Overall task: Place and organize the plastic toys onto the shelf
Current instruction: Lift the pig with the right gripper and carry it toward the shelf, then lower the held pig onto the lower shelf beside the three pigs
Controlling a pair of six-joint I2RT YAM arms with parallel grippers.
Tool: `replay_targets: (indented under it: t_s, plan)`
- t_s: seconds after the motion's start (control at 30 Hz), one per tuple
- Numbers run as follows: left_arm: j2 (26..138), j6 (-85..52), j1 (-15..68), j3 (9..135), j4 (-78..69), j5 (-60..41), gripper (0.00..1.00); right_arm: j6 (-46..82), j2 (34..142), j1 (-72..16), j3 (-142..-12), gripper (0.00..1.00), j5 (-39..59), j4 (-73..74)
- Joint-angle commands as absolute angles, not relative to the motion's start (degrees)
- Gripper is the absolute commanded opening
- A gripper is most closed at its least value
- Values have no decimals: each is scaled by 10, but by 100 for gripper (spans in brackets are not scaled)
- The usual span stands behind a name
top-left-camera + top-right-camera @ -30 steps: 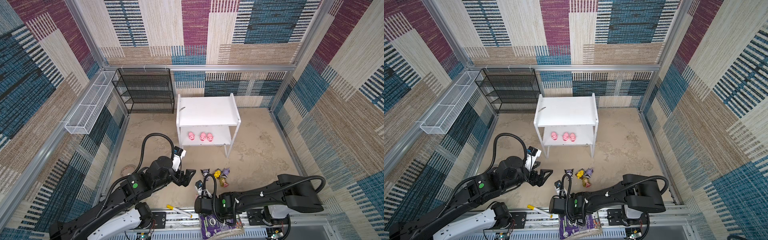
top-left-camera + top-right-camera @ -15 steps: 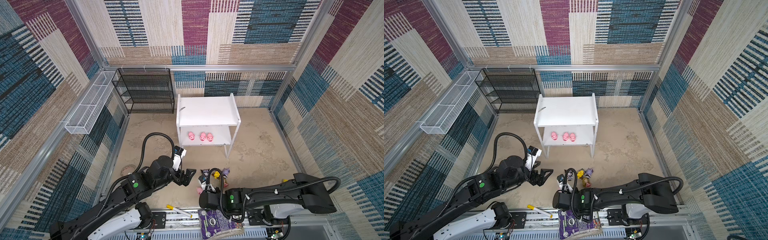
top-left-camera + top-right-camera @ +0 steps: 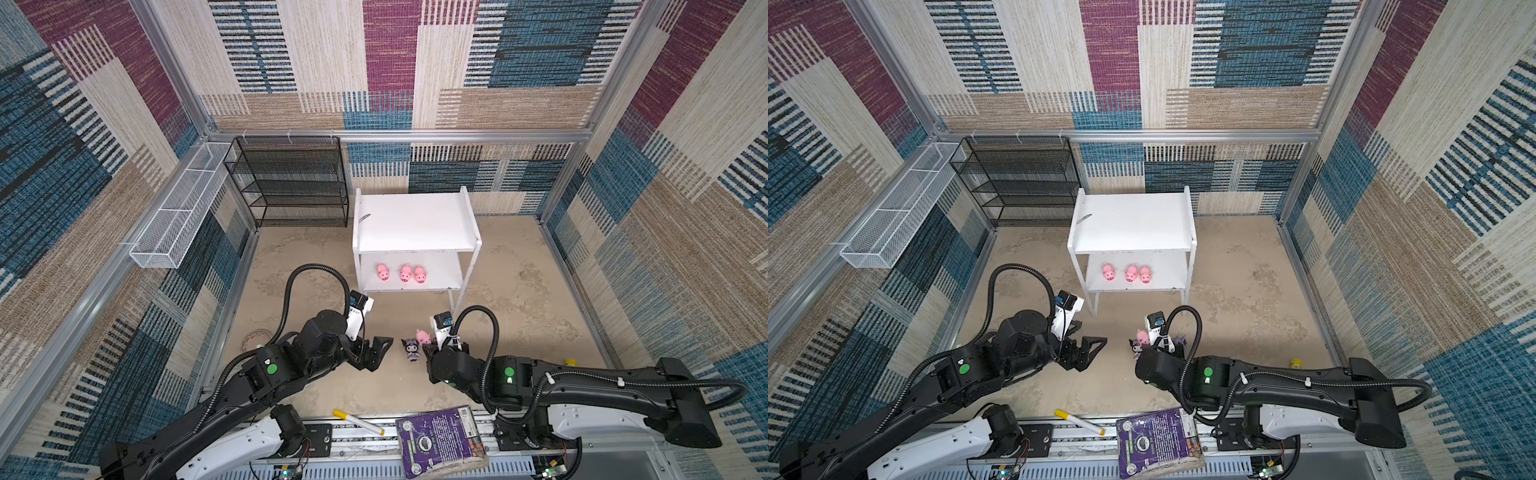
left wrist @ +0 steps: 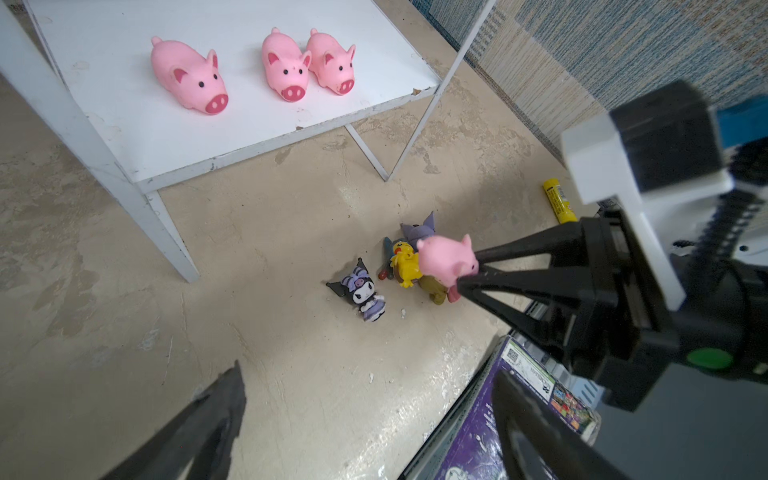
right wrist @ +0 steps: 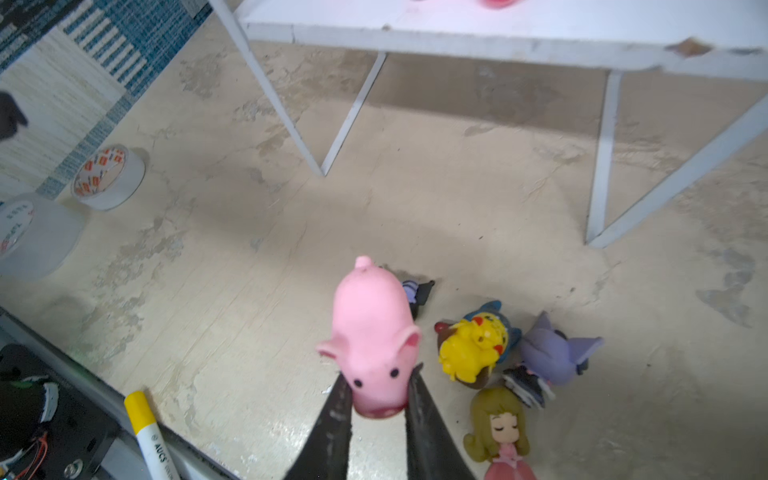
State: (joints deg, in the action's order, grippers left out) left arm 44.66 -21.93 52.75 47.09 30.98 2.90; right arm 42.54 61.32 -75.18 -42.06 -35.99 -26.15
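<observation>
My right gripper (image 5: 378, 380) is shut on the snout end of a pink pig (image 5: 374, 345), holding it well above the floor; in a top view this pig (image 3: 423, 336) shows beside the wrist. Around it on the floor are a black-purple eared figurine (image 4: 361, 291), a yellow blue-hooded one (image 5: 473, 349), a lilac eared one (image 5: 548, 357) and a blonde girl (image 5: 498, 428). The white shelf (image 3: 415, 224) stands behind, with three pink pigs (image 3: 406, 273) on its lower board. To the left of the toys, my left gripper (image 3: 380, 353) hangs open and holds nothing.
A yellow-capped marker (image 3: 357, 420) and a purple book (image 3: 440, 440) lie at the front edge. A black mesh rack (image 3: 291, 183) and a white wire basket (image 3: 178, 208) stand at the back left. Tape rolls (image 5: 110, 176) sit left; a yellow stick (image 4: 559, 199) lies right.
My right gripper has shut on the pink pig and carried it right and away from the front edge, up beside the other figurines. The left arm has barely moved.
</observation>
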Motion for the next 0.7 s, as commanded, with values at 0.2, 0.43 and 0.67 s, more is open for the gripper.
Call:
replay_targets:
  t_s: [0.2, 0.43, 0.67]
  plan:
    - [454, -203, 527, 476, 291, 36, 93, 417, 543, -720, -405, 24, -489, -211]
    - [462, -194, 527, 485, 288, 34, 93, 377, 552, -679, -402, 24, -500, -117]
    - [473, -184, 526, 496, 276, 24, 93, 344, 601, -636, -414, 24, -472, -53]
